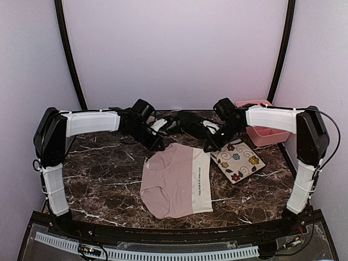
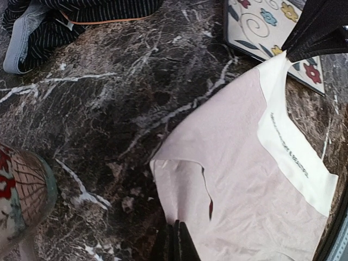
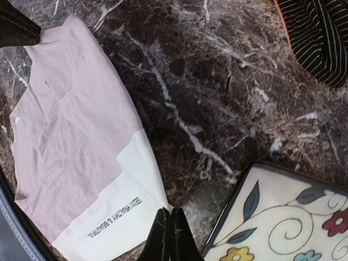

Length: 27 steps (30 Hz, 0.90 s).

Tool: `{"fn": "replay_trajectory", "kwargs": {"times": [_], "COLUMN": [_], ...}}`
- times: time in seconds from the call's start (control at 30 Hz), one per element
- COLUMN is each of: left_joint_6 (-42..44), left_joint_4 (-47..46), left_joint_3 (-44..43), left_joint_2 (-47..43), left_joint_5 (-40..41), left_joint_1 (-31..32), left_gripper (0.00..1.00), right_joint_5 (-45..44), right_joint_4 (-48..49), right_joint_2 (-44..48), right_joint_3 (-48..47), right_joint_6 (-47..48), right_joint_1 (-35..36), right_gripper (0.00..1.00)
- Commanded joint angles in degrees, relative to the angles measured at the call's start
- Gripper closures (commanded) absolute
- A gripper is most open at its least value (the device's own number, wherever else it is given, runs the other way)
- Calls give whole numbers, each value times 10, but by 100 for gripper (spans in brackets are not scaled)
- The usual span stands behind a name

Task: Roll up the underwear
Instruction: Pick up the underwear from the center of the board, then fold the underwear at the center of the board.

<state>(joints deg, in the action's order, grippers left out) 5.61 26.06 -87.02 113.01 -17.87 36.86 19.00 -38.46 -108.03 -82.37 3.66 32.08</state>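
Note:
The pale pink and white underwear (image 1: pixel 174 182) lies spread flat in the middle of the marble table. My left gripper (image 1: pixel 158 145) is shut on its far left pink corner (image 2: pixel 179 217). My right gripper (image 1: pixel 210 148) is shut on the far corner of its white waistband (image 3: pixel 157 201). Both corners are held low, just above the table. The black ribbed underwear (image 1: pixel 190 124) lies bunched at the back between the two arms. It also shows in the left wrist view (image 2: pixel 65 22) and in the right wrist view (image 3: pixel 321 38).
A flowered white square plate (image 1: pixel 237 161) lies just right of the pink garment, close to my right gripper. A pink bin (image 1: pixel 263 130) stands at the back right. A patterned cup-like object (image 2: pixel 22 201) shows at the lower left of the left wrist view.

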Motion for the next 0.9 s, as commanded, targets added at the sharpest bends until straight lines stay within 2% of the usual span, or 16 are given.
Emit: {"fn": "replay_trajectory", "kwargs": {"times": [0.0,0.3,0.47,0.63,0.87], "left_joint_6": [0,-46,-90,-106,-96], "left_joint_4": [-4,-8,-53,-65,-42], "left_joint_3": [71,212,269,271,234], "left_joint_2": [-67,-122,-129,-94,-75], "left_joint_5": [-85,-173,-148,-124,-100], "left_joint_1": [-3,2,14,15,11], "left_gripper": [100,100,100,100,100], "right_joint_5": [40,105,112,93,57], "right_joint_4": [-12,-14,16,25,-10], "right_joint_2": [53,90,70,30,6], "right_joint_3": [57,173,207,197,139], "right_joint_6": [-15,-59,-83,-89,-79], "right_joint_1": [6,44,79,88,81], "right_gripper": [100,100,100,100,100]}}
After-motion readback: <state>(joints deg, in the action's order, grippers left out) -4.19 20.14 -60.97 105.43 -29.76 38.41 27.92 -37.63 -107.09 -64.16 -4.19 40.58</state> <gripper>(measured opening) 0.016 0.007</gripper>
